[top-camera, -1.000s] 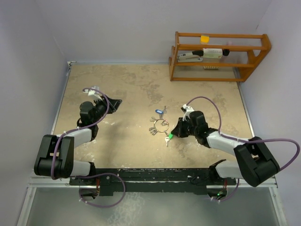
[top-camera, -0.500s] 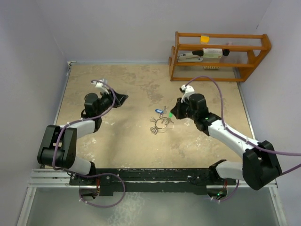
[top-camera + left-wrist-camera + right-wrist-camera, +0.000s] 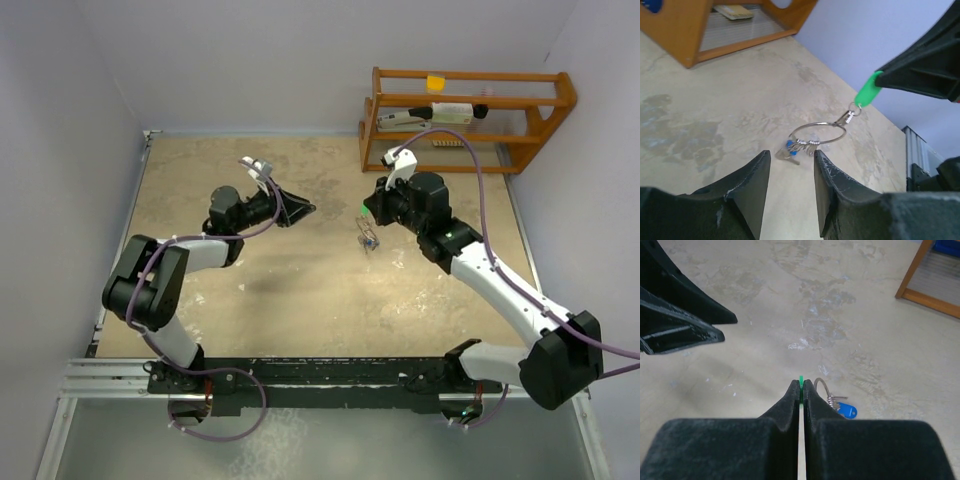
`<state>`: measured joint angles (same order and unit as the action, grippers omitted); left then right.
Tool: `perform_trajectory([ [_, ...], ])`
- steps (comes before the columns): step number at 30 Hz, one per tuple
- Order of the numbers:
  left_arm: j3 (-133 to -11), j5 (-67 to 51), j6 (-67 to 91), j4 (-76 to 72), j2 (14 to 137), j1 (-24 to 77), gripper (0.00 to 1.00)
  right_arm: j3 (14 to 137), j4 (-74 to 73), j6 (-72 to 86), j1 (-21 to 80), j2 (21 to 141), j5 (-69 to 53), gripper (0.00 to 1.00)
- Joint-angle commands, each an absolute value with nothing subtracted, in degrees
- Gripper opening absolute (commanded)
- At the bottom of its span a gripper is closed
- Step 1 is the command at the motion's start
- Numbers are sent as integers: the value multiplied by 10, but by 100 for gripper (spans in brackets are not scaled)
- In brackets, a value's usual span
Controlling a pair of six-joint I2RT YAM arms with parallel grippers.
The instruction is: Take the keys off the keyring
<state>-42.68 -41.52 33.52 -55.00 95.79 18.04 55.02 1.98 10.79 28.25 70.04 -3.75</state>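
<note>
Since a second ago the right arm has lifted the bunch off the middle of the bench and carried it back toward the rack. The left arm has swung inward to face it.

Top external: right gripper (image 3: pixel 372 211) is clamped on the green-headed key (image 3: pixel 363 210). The keyring (image 3: pixel 368 238) and the other keys hang under it, over the bench (image 3: pixel 250 290) and just in front of the wooden rack (image 3: pixel 465 150). Left gripper (image 3: pixel 300 210) points at the bunch from the left, near it but apart.

Left wrist: left gripper (image 3: pixel 790 160) has its jaws parted, with nothing between them. Beyond the gap the keyring (image 3: pixel 816 124) shows as a flattened oval, nearly edge-on. The green-headed key (image 3: pixel 867 92) runs lengthwise from upper right to lower left and joins the ring through a small clasp (image 3: pixel 850 116). The remaining keys, a blue-headed key (image 3: pixel 788 145) among them, bunch at the ring's low end. Cannot tell whether they touch the bench.

Right wrist: right gripper (image 3: pixel 801 390) is closed flat on the green head, a sliver of which shows at the tips. An arc of ring and the blue head (image 3: pixel 846 411) show just beyond.

Step in hand, by my judgement: presenting the ring for a two-handed hold; no key is off yet. The next move calls for the left gripper to close on the thin wire itself, not on the keys, so that the green key can be worked around the coil.
</note>
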Motion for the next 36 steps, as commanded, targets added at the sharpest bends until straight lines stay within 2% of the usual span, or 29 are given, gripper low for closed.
perform_trajectory([
  [1,-447,-468,390,-699,987,204,38,601,15,85,290,678,-37,0],
  [4,-452,-489,449,-796,1019,217,40,615,9,84,293,674,-48,0],
  [7,-458,-514,549,-970,1060,228,42,629,2,87,296,671,-65,0],
  [14,-479,-565,549,-986,1097,257,44,646,-7,96,303,667,-86,0],
  [21,-459,-544,524,-979,1067,262,43,646,-5,97,312,665,-76,0],
  [26,-427,-487,407,-873,1027,263,43,650,2,98,322,666,-83,0],
  [36,-462,-380,54,-418,923,298,49,648,10,111,334,656,-101,0],
])
